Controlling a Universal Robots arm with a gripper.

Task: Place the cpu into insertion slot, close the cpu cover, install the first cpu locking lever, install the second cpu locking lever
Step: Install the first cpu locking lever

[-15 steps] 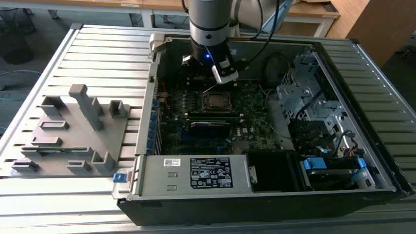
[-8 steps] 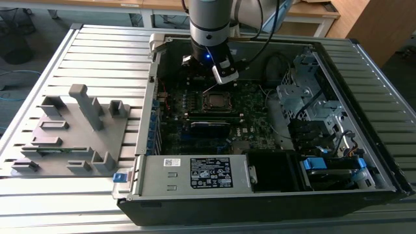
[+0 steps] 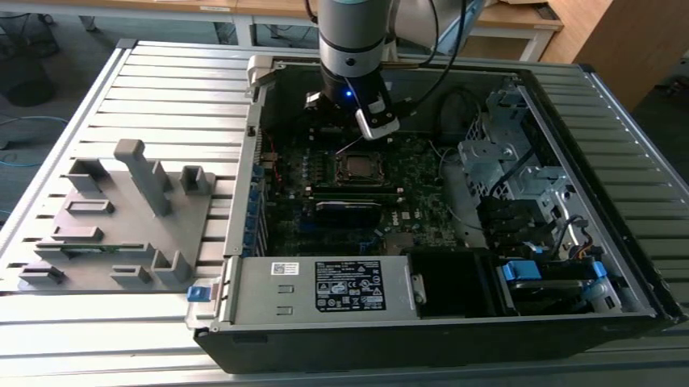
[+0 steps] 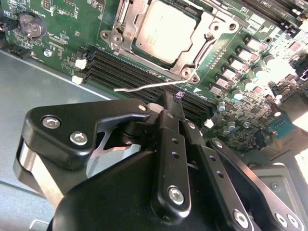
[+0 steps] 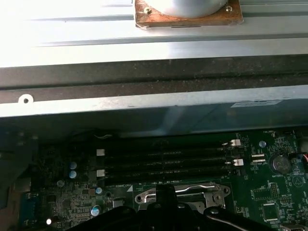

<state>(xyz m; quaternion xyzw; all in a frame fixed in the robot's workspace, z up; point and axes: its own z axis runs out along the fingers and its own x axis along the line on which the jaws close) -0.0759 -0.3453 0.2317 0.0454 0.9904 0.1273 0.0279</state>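
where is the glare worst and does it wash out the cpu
Worst in the first wrist view: the table blows out to white while the board lies in shadow. In the second wrist view the cpu face is pale with reflected light, but its edges read clearly. The exterior view is evenly lit, with the case interior dark.

A round silver-grey arm with a black lower part, a small blue light and black cables is seen. The gripper is made of black links joined by silver screws.
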